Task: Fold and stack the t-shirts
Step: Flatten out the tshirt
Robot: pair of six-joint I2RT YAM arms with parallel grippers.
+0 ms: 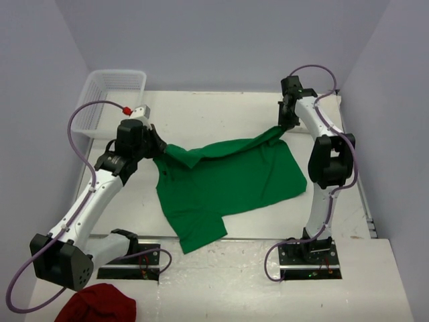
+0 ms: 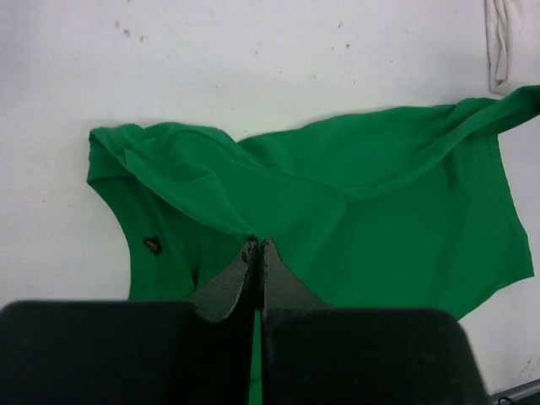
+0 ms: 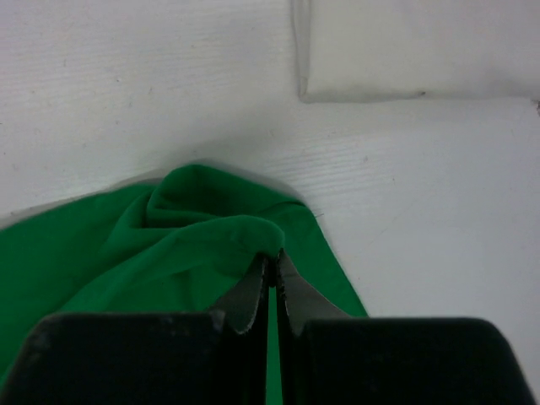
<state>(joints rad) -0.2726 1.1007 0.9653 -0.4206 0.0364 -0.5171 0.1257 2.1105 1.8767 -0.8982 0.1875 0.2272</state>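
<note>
- Green t-shirt [image 1: 228,181]: lay mid-bench [image 1: 221,107] between the two arms, unfolded and rumpled. Its far edge was drawn up into a line between the tools, and one lobe trailed toward the near edge.
- Left tool [image 2: 256,246]: fingers pressed together, pinching a fold of the green t-shirt at its left end.
- Right tool [image 3: 272,260]: fingers pressed together, pinching a bunched corner of the same shirt at its far right end.
- Pale cloth [image 2: 509,42]: seen in all three views; possibly the cream-white t-shirt, not certain.
- White mesh basket [image 1: 110,94]: far left corner, apart from the shirt.
- Dark red cloth [image 1: 97,303]: near edge, beside the left arm's base.
- Step in hand, as judged: spreading the green t-shirt by two held points before the first fold; nothing was folded or stacked.
- Next move, as judged: it called for the left tool to open and close again on the shirt, while the right tool kept its hold.
</note>
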